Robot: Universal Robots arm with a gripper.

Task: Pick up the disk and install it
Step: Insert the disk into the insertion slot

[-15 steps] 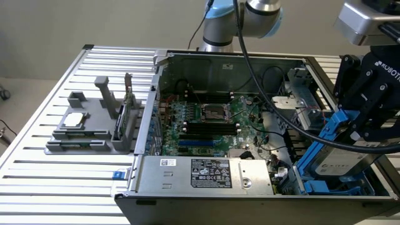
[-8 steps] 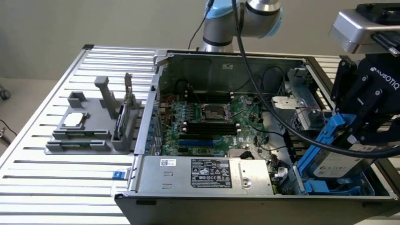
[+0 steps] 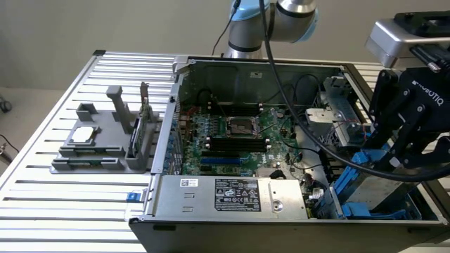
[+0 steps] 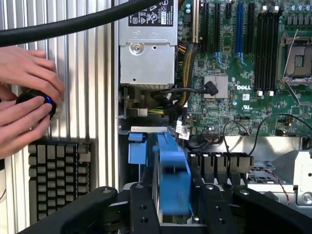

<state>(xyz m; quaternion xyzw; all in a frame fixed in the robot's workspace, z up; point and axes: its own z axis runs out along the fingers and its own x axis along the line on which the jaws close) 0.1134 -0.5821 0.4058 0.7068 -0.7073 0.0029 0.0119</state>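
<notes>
The disk [image 3: 382,187] [image 4: 171,170], silver-grey in its bright blue frame, is being shown standing on edge and tilted in the drive bay [image 3: 372,213], at the near corner of the open computer case [image 3: 246,66] on the exterior view's right. It is being bracketed on both sides by the claw [image 3: 411,158] [image 4: 175,192]; whether the claw is being clamped on it or is standing apart from it cannot be told. Just beside the bay, the silver labelled power supply [image 3: 232,195] [image 4: 146,48] is being seen along the case's near edge, with the green motherboard [image 3: 239,132] [image 4: 253,73] lying beyond it. The case is being carried by a slatted aluminium counter [image 3: 70,211] [image 4: 97,73], where a grey fixture [image 3: 98,142] is standing well apart on the exterior view's left. In the wrist view, a black knob [image 4: 36,100] is being gripped by a person's two hands [image 4: 24,73], near a keyboard [image 4: 58,175], and a thick black cable [image 4: 73,24] is being seen hanging above the counter.
</notes>
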